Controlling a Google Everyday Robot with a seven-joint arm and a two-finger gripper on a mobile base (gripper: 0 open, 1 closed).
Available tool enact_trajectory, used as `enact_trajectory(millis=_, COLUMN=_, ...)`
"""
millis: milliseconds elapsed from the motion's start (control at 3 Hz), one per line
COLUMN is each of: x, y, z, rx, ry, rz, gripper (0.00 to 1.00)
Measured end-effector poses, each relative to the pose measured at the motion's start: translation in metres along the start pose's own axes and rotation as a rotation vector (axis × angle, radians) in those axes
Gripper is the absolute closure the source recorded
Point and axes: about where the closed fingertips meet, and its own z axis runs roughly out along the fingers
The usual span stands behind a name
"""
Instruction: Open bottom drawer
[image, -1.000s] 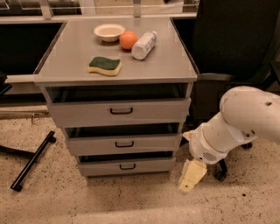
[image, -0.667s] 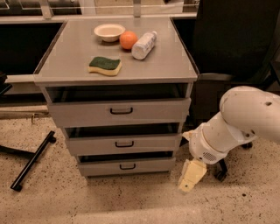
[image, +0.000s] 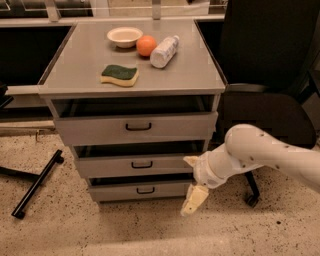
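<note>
The bottom drawer (image: 115, 191) is the lowest of three grey fronts in the cabinet, close to the speckled floor (image: 100, 230). Its small black handle (image: 145, 190) sits at the centre of the panel. A dark gap shows above the front, under the middle drawer (image: 110, 166).

The claw (image: 193, 181) is at the right end of that front, on a white arm (image: 260, 155) that reaches in from the right. It is spread wide open and holds nothing. One cream finger (image: 191, 161) points left at the height of the middle drawer's right end. The other finger (image: 195, 200) hangs down just beside the bottom drawer's near right corner, its tip close to the floor. Whether either finger touches the cabinet cannot be told. The handle lies to the left of the claw, apart from it.

On the grey worktop (image: 75, 60) lie a green and yellow sponge (image: 119, 75), a pale bowl (image: 124, 36), an orange (image: 146, 45) and a bottle (image: 164, 51) on its side.
</note>
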Motion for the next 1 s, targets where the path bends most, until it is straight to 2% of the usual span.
enact_trajectory(millis=333, x=0.018, y=-0.017, z=0.074, rx=0.0, ry=-0.087, rz=-0.054, gripper=0.0)
enact_trajectory(millis=667, x=0.033, y=-0.007, z=0.103, rx=-0.043, ry=-0.108, rz=-0.03, gripper=0.0)
enact_trajectory(millis=1000, x=0.033, y=-0.007, z=0.103, rx=-0.043, ry=-0.108, rz=-0.03, gripper=0.0)
